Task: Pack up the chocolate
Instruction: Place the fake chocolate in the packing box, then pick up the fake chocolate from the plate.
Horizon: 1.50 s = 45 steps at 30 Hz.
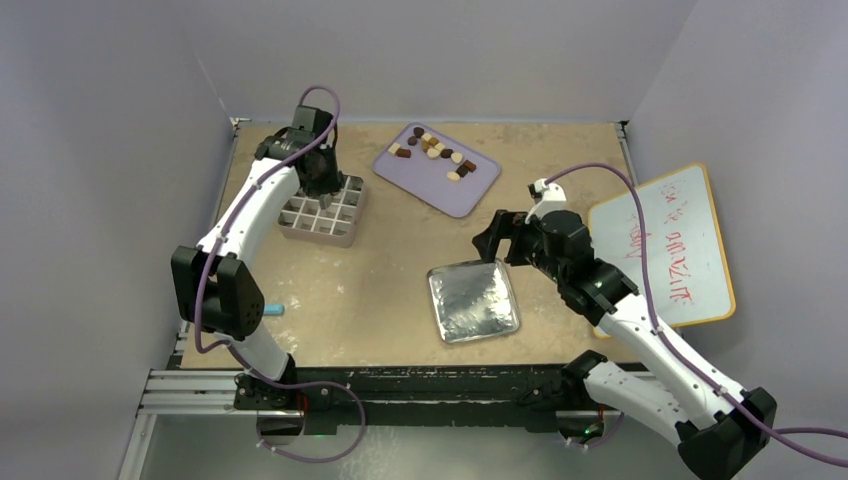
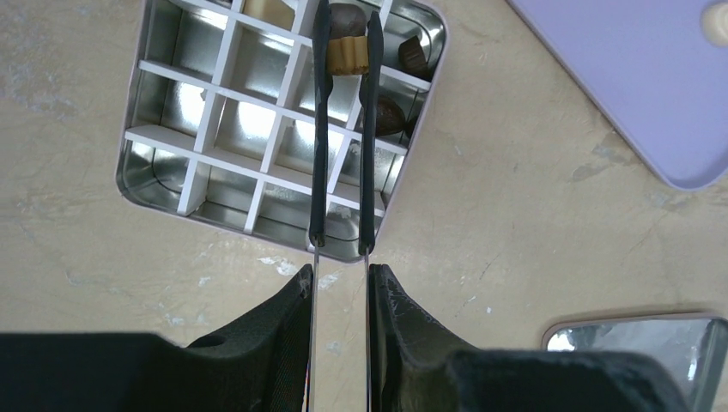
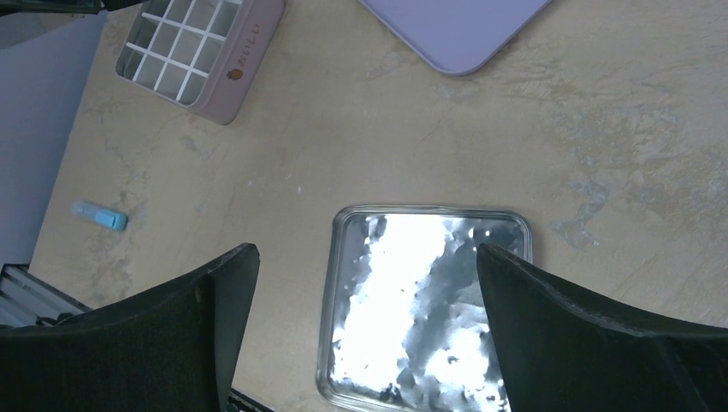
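- Right gripper: both black fingers at the 6 o'clock edge, spread wide, nothing between the pads.
- Silver tin lid: lies flat at 6 o'clock, inside up, between the fingers, glare across it.
- Pink tin: 11 o'clock, with a white grid divider inside; the wall lettering is unreadable.
- Lavender tray: 12 o'clock, only a corner shows.
- Small light-blue object: 9 o'clock, alone on the tan table.

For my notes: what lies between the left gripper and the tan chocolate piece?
Slim black tweezers, held in the left gripper, tips pinching the tan chocolate piece; left wrist view.
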Tool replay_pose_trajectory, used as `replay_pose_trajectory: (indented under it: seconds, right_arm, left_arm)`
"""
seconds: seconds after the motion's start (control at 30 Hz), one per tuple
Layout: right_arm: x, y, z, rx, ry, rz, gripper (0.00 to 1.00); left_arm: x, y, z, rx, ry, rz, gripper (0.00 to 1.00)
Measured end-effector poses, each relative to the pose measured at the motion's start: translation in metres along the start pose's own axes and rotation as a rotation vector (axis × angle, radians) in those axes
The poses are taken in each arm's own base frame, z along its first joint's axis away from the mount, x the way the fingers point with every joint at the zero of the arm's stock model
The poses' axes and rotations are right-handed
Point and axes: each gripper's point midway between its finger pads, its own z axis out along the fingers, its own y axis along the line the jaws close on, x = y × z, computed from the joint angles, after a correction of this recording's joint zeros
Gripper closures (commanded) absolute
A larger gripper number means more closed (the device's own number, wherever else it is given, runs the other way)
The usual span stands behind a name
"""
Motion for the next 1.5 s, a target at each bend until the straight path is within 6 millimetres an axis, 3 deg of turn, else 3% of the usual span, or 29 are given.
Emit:
replay_pose_trajectory:
  seconds: [0.37,0.67,0.93,1.37,1.5]
  right_arm:
    - [0.007,0.0,0.004,-0.006,0.022,0.004,0.01]
    - [0.005,0.002,0.005,-0.017,0.014,0.003,0.01]
    - [0.005,0.002,0.005,-0.017,0.014,0.003,0.01]
    - [0.005,0.002,0.005,-0.017,0.014,0.004,0.01]
    - [0.006,0.002,0.005,-0.016,0.015,0.004,0.01]
  left_arm:
    - [0.01,0.007,0.003,-0.027,0.031,0.004,0.78]
    - [0.012,0.009,0.003,-0.038,0.034,0.005,0.71]
    - [0.024,0.014,0.009,-0.057,0.069,0.008,0.66]
    - [0.023,0.012,0.008,-0.049,0.065,0.003,0.69]
    - [0.007,0.004,-0.003,-0.017,0.031,0.006,0.69]
